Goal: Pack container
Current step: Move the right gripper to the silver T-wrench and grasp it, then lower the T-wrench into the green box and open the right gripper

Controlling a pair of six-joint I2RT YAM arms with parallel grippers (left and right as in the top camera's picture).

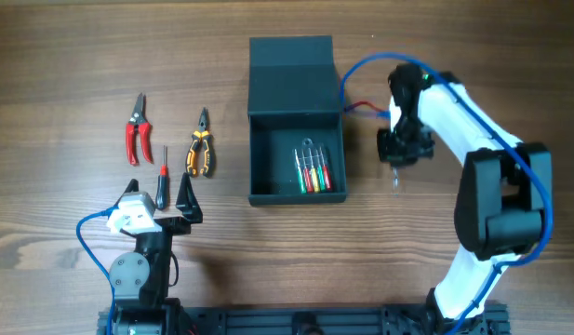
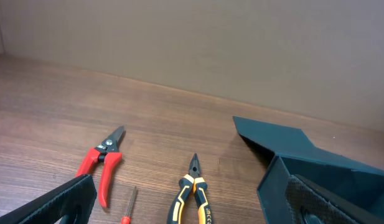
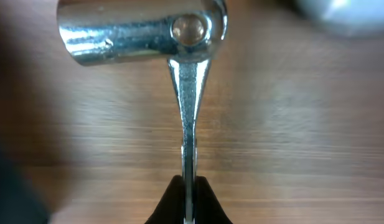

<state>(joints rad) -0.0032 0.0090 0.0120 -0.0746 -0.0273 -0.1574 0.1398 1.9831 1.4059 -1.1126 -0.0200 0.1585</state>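
Note:
The dark teal container (image 1: 259, 158) stands open at the table's middle, its lid (image 1: 292, 67) laid back; it also shows in the left wrist view (image 2: 285, 177). Several small screwdrivers (image 1: 314, 172) lie inside it. My right gripper (image 1: 396, 149) is to the right of the container, above the table, shut on a shiny metal socket wrench (image 3: 188, 112) with its cylindrical head (image 3: 142, 31) pointing away. My left gripper (image 1: 161, 200) is open and empty at the front left, just in front of a red screwdriver (image 1: 162, 181).
Red pruning shears (image 1: 136, 128) and yellow-black pliers (image 1: 201, 154) lie left of the container; both show in the left wrist view, shears (image 2: 101, 165) and pliers (image 2: 193, 198). The red screwdriver (image 2: 128, 208) lies between them. Blue cables run along both arms.

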